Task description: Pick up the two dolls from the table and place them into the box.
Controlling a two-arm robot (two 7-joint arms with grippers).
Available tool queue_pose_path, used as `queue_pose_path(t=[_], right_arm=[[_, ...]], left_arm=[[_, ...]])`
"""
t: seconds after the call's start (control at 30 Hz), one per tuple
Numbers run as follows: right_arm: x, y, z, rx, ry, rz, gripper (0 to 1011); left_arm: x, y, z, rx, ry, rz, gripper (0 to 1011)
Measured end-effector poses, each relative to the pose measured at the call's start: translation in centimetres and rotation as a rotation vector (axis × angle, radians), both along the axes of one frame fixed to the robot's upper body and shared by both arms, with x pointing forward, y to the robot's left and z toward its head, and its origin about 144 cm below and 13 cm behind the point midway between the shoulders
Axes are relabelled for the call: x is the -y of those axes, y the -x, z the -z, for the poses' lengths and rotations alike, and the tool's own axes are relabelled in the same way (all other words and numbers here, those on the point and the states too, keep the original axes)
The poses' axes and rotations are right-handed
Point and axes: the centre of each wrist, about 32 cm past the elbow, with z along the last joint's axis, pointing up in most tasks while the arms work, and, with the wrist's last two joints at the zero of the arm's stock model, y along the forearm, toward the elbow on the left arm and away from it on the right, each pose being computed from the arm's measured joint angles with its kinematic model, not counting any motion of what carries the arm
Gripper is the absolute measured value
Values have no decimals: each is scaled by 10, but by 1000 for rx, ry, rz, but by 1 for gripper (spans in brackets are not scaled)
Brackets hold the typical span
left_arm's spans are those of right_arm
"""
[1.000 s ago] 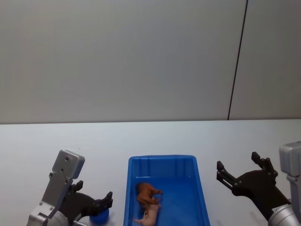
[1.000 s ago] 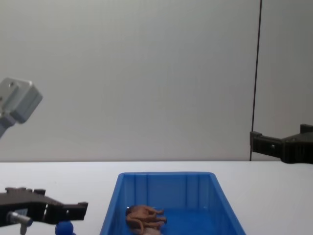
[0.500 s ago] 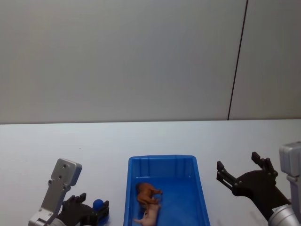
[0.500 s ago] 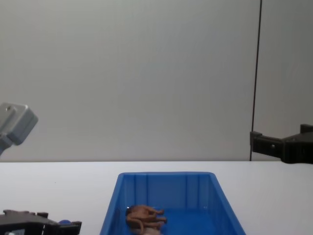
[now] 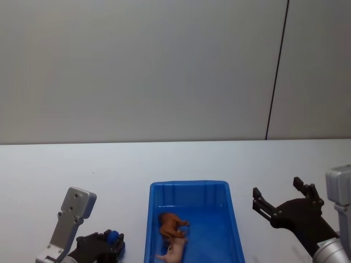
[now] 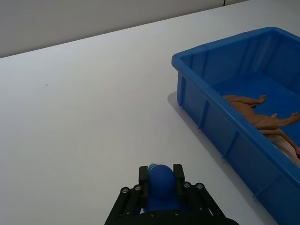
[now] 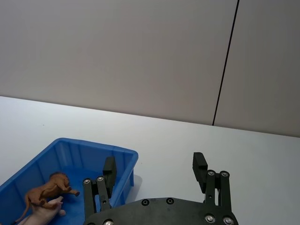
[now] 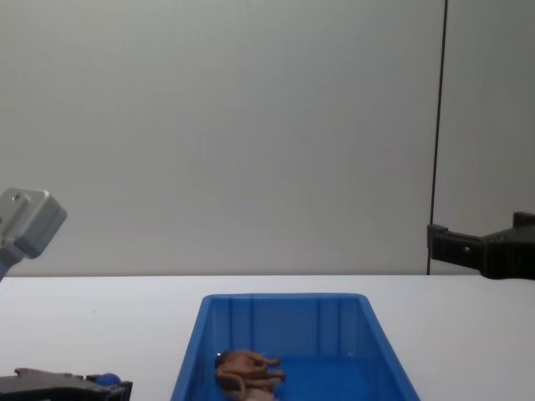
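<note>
Blue doll (image 6: pixel 161 183) sits between left gripper (image 6: pixel 161 180) jaws beside box (image 6: pixel 220 136).

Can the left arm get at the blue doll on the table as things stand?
Yes, it seems so: the left gripper has a finger on each side of the blue doll, on the bare table beside the box.

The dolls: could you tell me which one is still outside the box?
The blue doll, between the left gripper fingers on the table; the reddish-brown and pale ones lie inside.
</note>
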Motion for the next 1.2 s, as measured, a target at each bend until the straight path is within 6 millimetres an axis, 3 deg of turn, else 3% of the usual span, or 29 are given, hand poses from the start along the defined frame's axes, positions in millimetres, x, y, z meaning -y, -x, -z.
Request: queue_pose_path(t=[0.03, 0.43, 1.2], right_arm=[[0, 0, 0, 0, 0, 0, 1001], [0, 0, 0, 0, 0, 0, 1001], [0, 0, 0, 0, 0, 0, 1001]], left_arm=[[0, 0, 0, 2, 2, 2, 292], [4, 1, -10, 74, 8, 23, 211], [20, -9, -59, 288, 75, 224, 86]])
